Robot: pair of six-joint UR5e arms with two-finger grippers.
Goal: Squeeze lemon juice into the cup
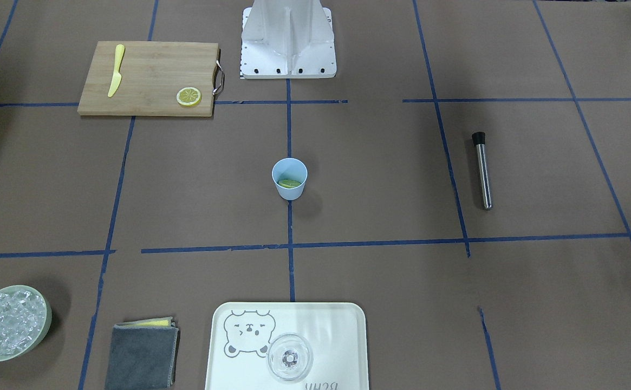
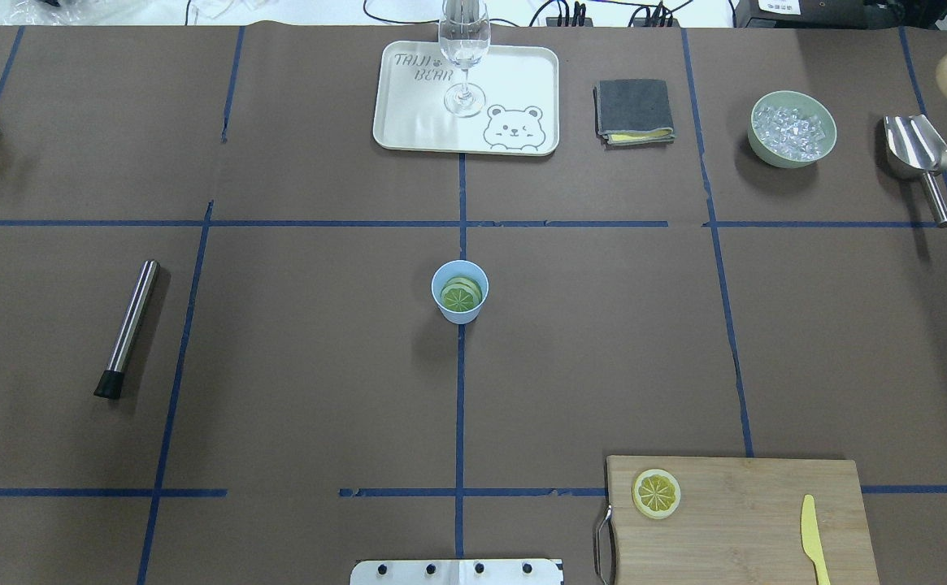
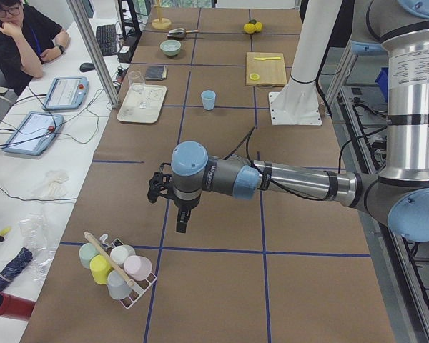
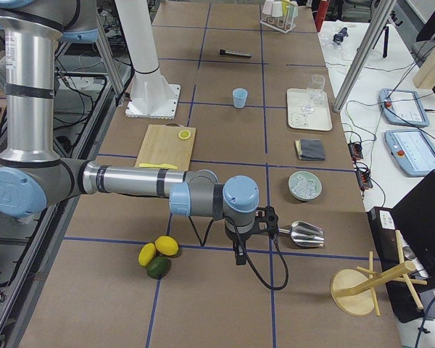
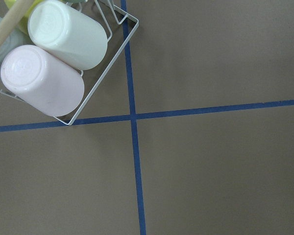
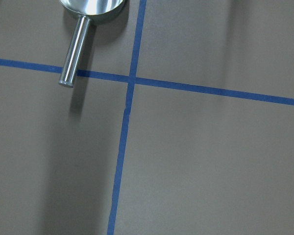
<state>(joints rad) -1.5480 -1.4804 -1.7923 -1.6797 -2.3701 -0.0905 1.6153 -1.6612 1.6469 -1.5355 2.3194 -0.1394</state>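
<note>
The light blue cup stands upright at the table's middle, with greenish round slices lying inside it; it also shows in the front view. The yellow lemon slice lies flat on the wooden cutting board, near the board's handle end. My left gripper hangs over bare table far from the cup, near a rack of cups; I cannot tell whether it is open. My right gripper hangs at the opposite table end beside a steel scoop; I cannot tell its state. Neither wrist view shows fingers.
A yellow plastic knife lies on the board. A tray holds a clear glass. A grey cloth, a green bowl of ice, a steel scoop and a steel rod lie around. The cup rack stands by the left gripper.
</note>
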